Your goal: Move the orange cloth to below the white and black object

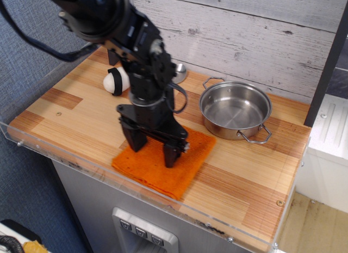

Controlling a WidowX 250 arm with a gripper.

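The orange cloth [175,174] lies flat on the wooden table [65,119] near the front edge, left of the pot. My gripper [154,153] points down onto it. Its two black fingers [171,155] stand apart, with their tips on the cloth's near-left part. The white and black object [115,81], an egg shape with a black band, sits at the back left, partly hidden by my arm. The cloth is in front of it and a little to its right.
A steel pot [235,109] with two handles stands at the right back. A metal spoon bowl [179,72] shows behind my arm by the wall; its handle is hidden. A clear acrylic rim [163,201] runs along the table's front edge.
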